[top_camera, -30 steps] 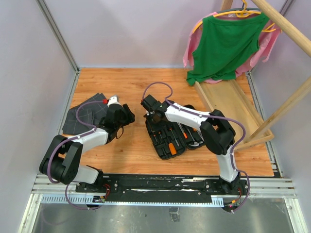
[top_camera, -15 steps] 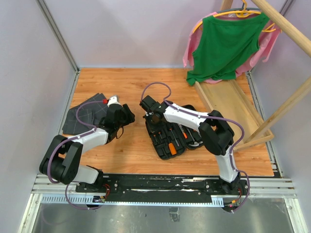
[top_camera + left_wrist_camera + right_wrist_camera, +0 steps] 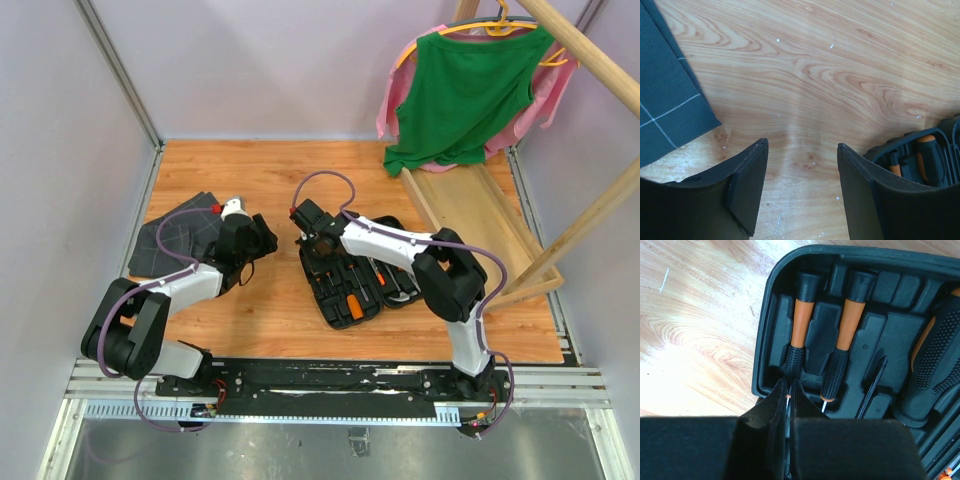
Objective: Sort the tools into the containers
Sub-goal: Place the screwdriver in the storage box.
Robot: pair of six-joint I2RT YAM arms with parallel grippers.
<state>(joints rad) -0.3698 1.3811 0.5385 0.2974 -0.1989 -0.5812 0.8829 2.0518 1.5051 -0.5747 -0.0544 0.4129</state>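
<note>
The open black tool case [image 3: 345, 285] lies in the middle of the wooden table. In the right wrist view two orange-and-black screwdrivers [image 3: 799, 325] [image 3: 842, 340] lie side by side in moulded slots at the case's end wall [image 3: 767, 340]. My right gripper [image 3: 788, 390] is shut empty, its fingertips at the lower end of the left-hand one's handle. A thick black ribbed handle [image 3: 935, 365] fills the slot further right. My left gripper [image 3: 801, 145] hangs open over bare wood, left of the case [image 3: 920, 150], with nothing between its fingers.
A dark grey checked cloth [image 3: 175, 240] lies at the left, close to the left gripper. A long wooden tray [image 3: 480, 215] leans at the back right under a green and a pink garment [image 3: 465, 90] on a wooden rack.
The right wrist has shifted very slightly over the case's far end. The left arm has not moved.
</note>
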